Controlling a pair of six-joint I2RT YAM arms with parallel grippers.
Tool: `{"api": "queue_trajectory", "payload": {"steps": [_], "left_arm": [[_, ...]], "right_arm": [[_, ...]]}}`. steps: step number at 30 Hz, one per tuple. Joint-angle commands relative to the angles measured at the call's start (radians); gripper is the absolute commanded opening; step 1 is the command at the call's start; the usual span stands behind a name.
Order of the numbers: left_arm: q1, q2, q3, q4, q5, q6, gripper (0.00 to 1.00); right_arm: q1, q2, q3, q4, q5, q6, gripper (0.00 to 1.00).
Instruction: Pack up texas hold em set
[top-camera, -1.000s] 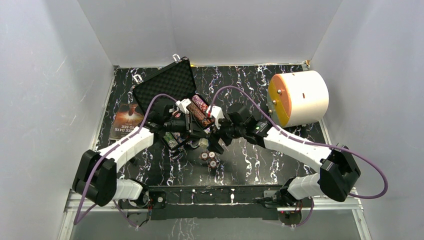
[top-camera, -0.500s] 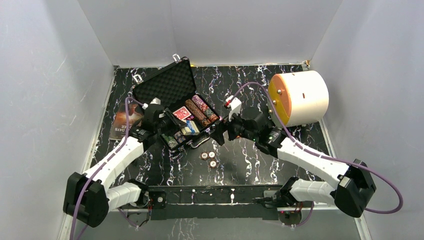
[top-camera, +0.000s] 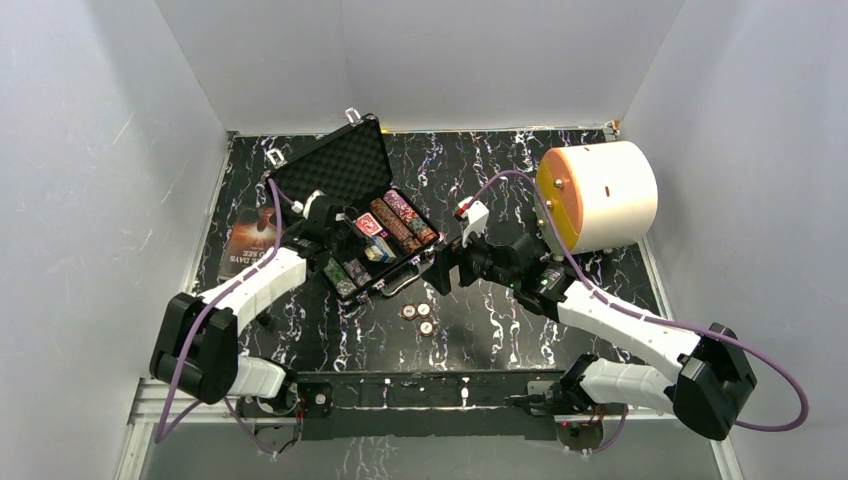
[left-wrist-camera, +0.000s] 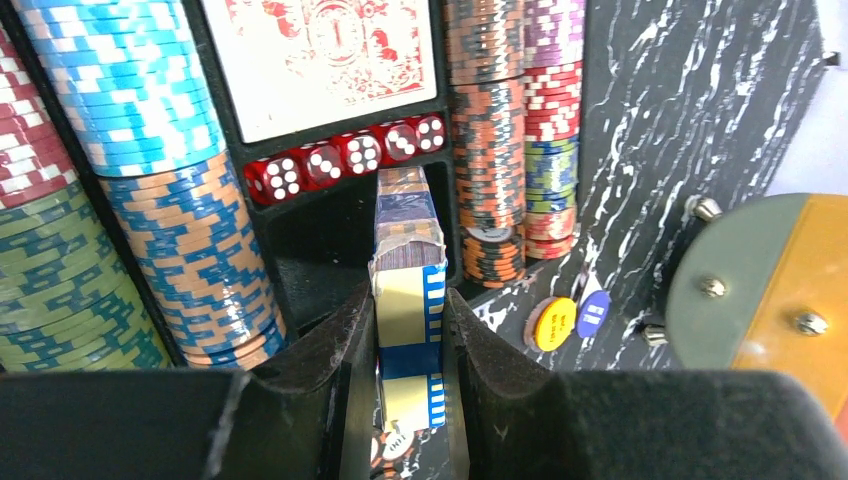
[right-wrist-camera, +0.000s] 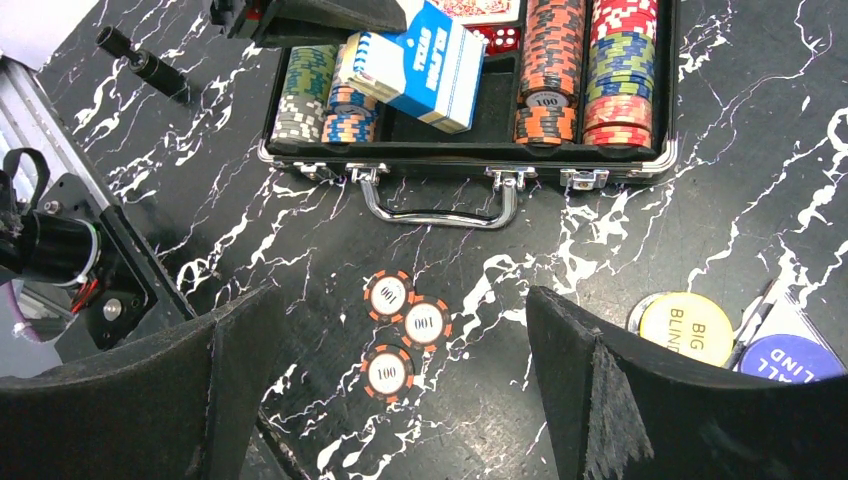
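Left hand (left-wrist-camera: 408, 306) now over case (top-camera: 335, 170), blue deck (right-wrist-camera: 415, 65) pinched between fingers (left-wrist-camera: 325, 355), seemingly tilted.

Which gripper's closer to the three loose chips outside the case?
Right. Right gripper hangs open close by the loose chips; left gripper is over the case, shut on the blue deck.

Brightly, evenly lit from overhead, with only faint soft shadows on the glossy black white-veined tabletop (top-camera: 500, 320). Small glints along the chrome carry handle (right-wrist-camera: 440, 217) in the right wrist view. Soft up close at the left wrist: dark padded fingers (left-wrist-camera: 325, 360) of the left gripper (left-wrist-camera: 410, 305), near end of the blue-and-white card box (left-wrist-camera: 407, 250) between them. Blown out white at that view's upper right corner.
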Motion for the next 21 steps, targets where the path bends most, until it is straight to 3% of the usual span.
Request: {"api": "queue_trajectory", "payload": {"steps": [1,9,15,21], "left_arm": [[0.002,0.000,0.040,0.014,-0.023,0.016,0.00],[0.001,0.014,-0.006,0.118,0.123,-0.109,0.00],[0.001,0.081,-0.019,0.145,0.119,-0.107,0.00],[0.001,0.026,-0.016,0.102,0.065,-0.067,0.00]], "right_arm": [[0.000,-0.019,0.001,0.054,0.007,0.002,0.98],[0.000,0.012,0.021,0.063,-0.082,0.003,0.98],[0.000,0.022,0.032,0.069,-0.103,0.006,0.97],[0.000,0.013,0.022,0.062,-0.093,0.001,0.98]]}}
